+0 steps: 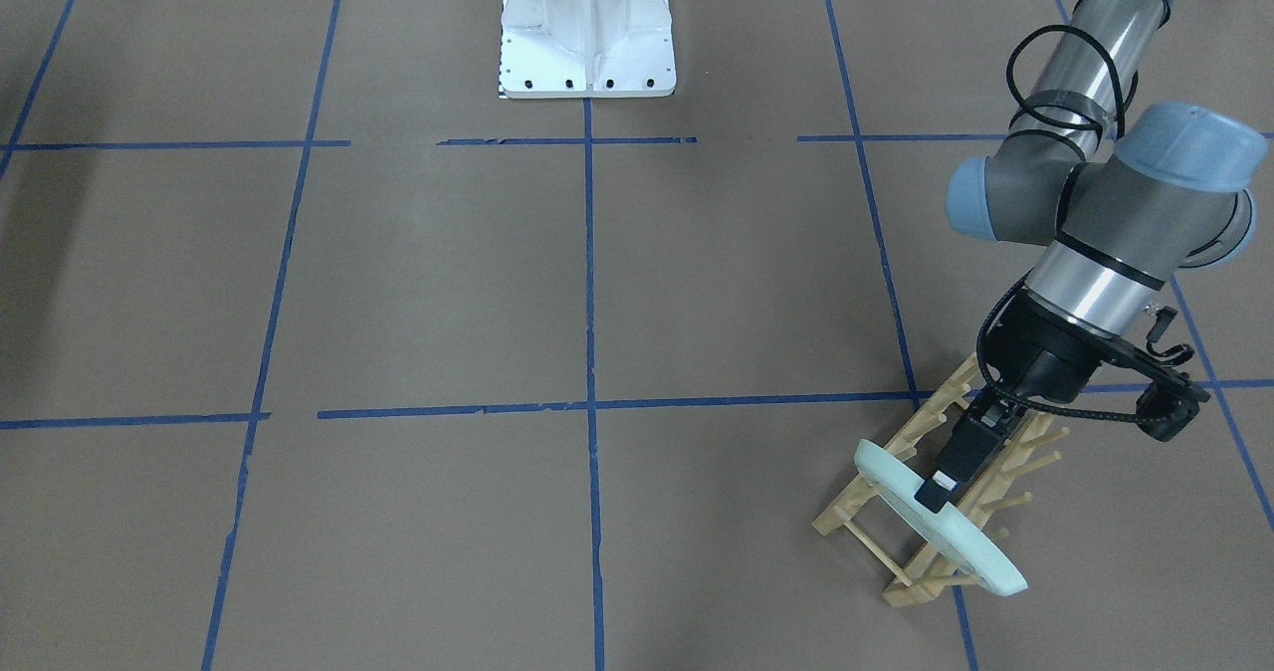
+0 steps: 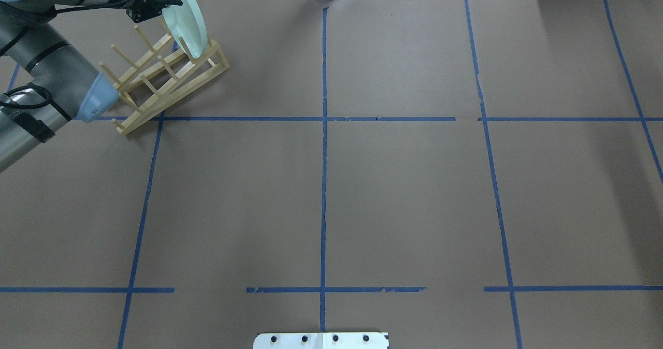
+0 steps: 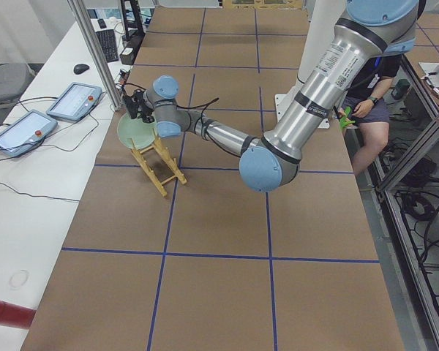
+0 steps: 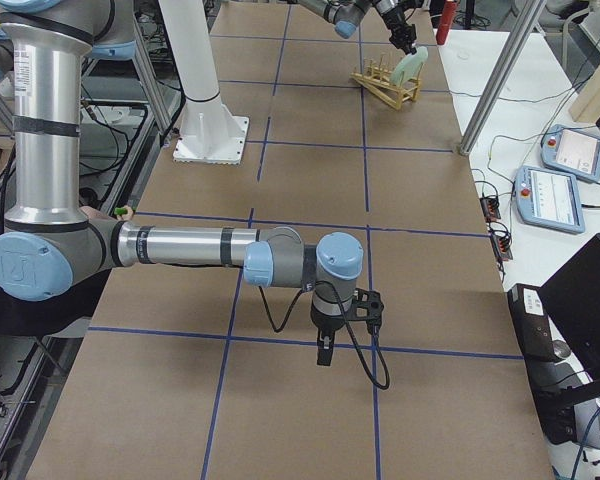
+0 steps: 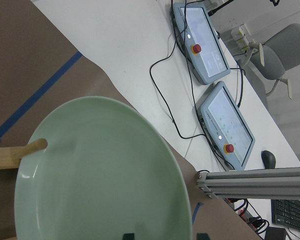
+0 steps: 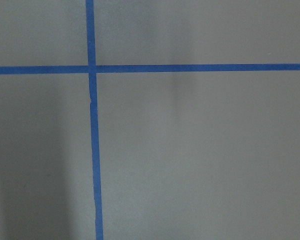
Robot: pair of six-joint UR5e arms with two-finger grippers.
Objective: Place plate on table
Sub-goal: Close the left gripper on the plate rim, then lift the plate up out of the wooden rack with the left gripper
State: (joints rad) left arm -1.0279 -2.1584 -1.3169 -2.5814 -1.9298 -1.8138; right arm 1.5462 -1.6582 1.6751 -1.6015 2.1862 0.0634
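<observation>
The pale mint-green plate (image 1: 980,552) stands on edge in a light wooden peg rack (image 1: 846,517) at the table's far left corner in the overhead view, plate (image 2: 189,23), rack (image 2: 171,87). My left gripper (image 1: 938,490) reaches down onto the plate's upper rim. In the left wrist view the plate (image 5: 100,175) fills the lower left, one fingertip (image 5: 128,235) on each side of its rim, closing on it; a peg (image 5: 20,151) touches its face. My right gripper (image 4: 323,352) hangs low over the brown table (image 2: 404,199); I cannot tell if it is open.
The white robot base (image 1: 587,29) stands at the table's middle near edge. Beyond the rack's table edge is a white bench with two teach pendants (image 5: 202,45) and an aluminium post (image 5: 255,180). Blue tape lines (image 6: 92,150) cross the table.
</observation>
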